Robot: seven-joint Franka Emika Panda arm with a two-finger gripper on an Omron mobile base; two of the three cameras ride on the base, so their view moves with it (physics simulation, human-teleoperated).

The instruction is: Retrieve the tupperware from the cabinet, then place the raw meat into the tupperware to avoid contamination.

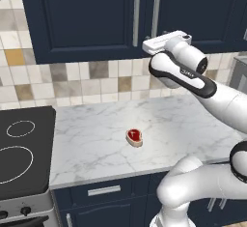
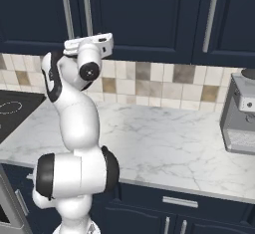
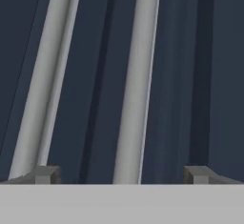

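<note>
Gripper [image 3: 119, 174] spread wide and grasping nothing, raised close to the closed navy cabinet [image 1: 87, 18] with one silver bar handle [image 3: 136, 89] lying between the fingertips [image 3: 45, 174] and a second handle [image 3: 40, 85] just beside it. Raw meat [image 1: 134, 136] lying alone on the marble counter [image 1: 183, 124], well below the hand and right of the black stovetop [image 1: 21, 148].
</note>
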